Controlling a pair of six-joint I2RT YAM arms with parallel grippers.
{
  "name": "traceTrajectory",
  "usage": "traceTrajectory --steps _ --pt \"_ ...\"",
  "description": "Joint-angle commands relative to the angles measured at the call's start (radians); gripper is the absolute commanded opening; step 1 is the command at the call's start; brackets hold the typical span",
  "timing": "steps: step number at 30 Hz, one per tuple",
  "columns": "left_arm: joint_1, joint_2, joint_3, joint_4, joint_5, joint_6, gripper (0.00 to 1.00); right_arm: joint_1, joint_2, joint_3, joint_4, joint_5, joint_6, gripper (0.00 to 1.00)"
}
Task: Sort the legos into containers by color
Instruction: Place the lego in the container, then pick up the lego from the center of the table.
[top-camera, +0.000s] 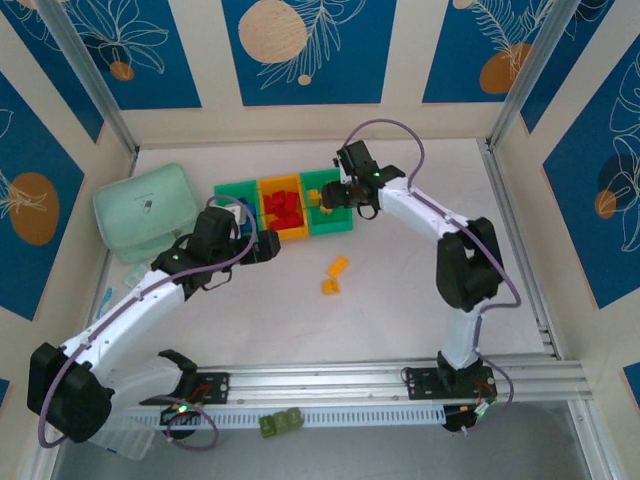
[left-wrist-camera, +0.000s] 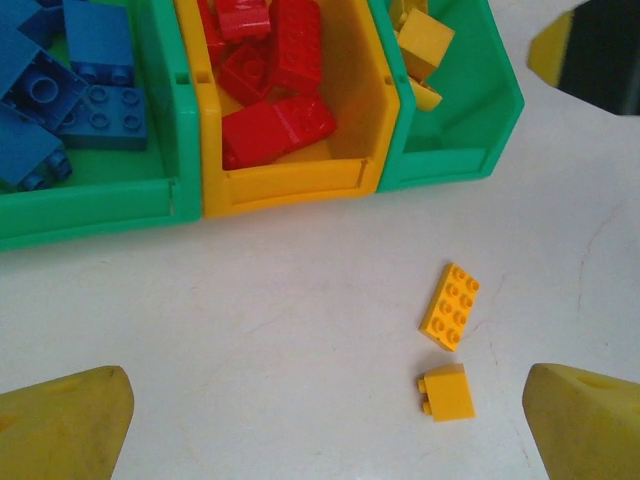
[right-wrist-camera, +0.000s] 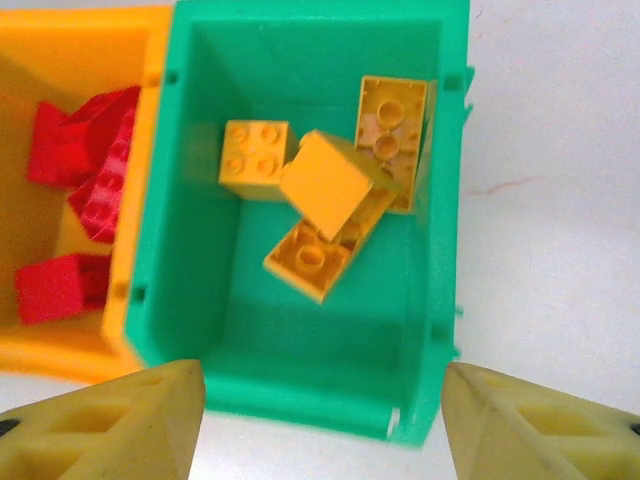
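1. The step in hand looks like the drop-off of a yellow piece. The right claw (right-wrist-camera: 320, 400) hangs over the right green bin (right-wrist-camera: 300, 350), its fingers (right-wrist-camera: 110, 425) apart with nothing between them. A square yellow brick (right-wrist-camera: 328, 185) lies tilted on top of the other yellow ones inside.
2. The left claw (left-wrist-camera: 320, 420) hovers high over the desk (left-wrist-camera: 250, 330), just in front of the row of bins. It is spread wide and empty.
3. The sort seems nearly done. Blue bricks (left-wrist-camera: 90, 90) lie in the left green bin (left-wrist-camera: 90, 210), and red bricks (left-wrist-camera: 275, 120) lie in the orange bin (left-wrist-camera: 290, 185) between the two green ones.
4. Two legos are loose on the desk, near the front of the right green bin. One is a long yellow-orange brick (left-wrist-camera: 450, 305), studs up and lying skewed. The other is a small square brick (left-wrist-camera: 447, 392) just beside it, not touching, and apparently tipped on its side.
5. The next move likely calls for a claw to come down over one loose brick. The wrist must turn so the fingers meet the flat sides. The claw then closes, lifts and carries the brick to the right green bin.
6. The bricks look hard, glossy and studded. They should hold well across flat faces, but may pivot if caught by a corner.
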Motion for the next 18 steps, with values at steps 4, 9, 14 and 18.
traceTrajectory --steps 4,9,14,18 --pt "0.003 -0.037 -0.030 0.010 0.091 -0.003 0.99 0.060 -0.147 -0.186 0.004 0.010 0.090 0.67" --pt "-0.010 -0.063 -0.095 0.040 0.093 -0.039 0.99 0.098 -0.202 -0.306 0.015 0.002 0.196 0.69" --pt "-0.028 -0.087 -0.150 0.084 0.090 -0.082 0.99 0.157 -0.215 -0.404 0.072 0.023 0.279 0.72" --pt "-0.050 -0.091 -0.173 0.113 0.081 -0.106 0.99 0.185 -0.180 -0.432 0.088 0.029 0.354 0.75"
